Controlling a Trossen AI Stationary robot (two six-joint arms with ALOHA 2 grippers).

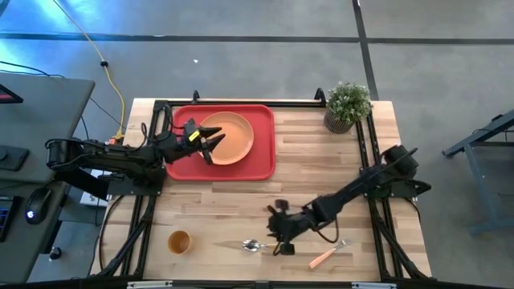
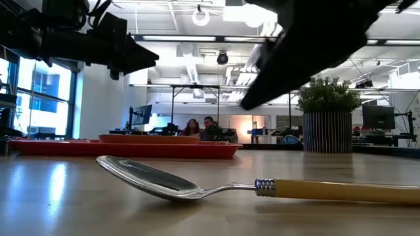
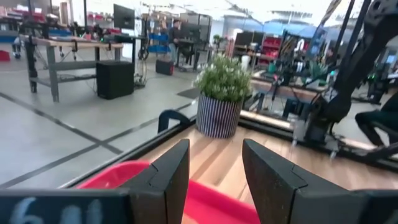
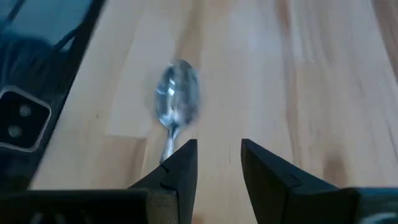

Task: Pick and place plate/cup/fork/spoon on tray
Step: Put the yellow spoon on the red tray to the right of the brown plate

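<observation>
The orange plate (image 1: pixel 234 135) lies flat on the red tray (image 1: pixel 261 164) at the table's far left; both also show in the low view, the plate (image 2: pixel 147 138) on the tray (image 2: pixel 131 149). My left gripper (image 1: pixel 214 141) is open and empty, held above the plate; its wrist view (image 3: pixel 214 180) shows the tray (image 3: pixel 211 208) below the fingers. The spoon (image 1: pixel 255 246) lies flat on the table near the front edge. My right gripper (image 4: pixel 219 155) is open just above its handle, with the silver bowl (image 4: pixel 177 99) ahead of the fingers. The cup (image 1: pixel 178 242) and the fork (image 1: pixel 329 254) rest on the table.
A potted plant (image 1: pixel 347 104) stands at the table's far right corner. Bare wood lies between the tray and the front edge. People sit at desks in the room beyond the table (image 2: pixel 200 128).
</observation>
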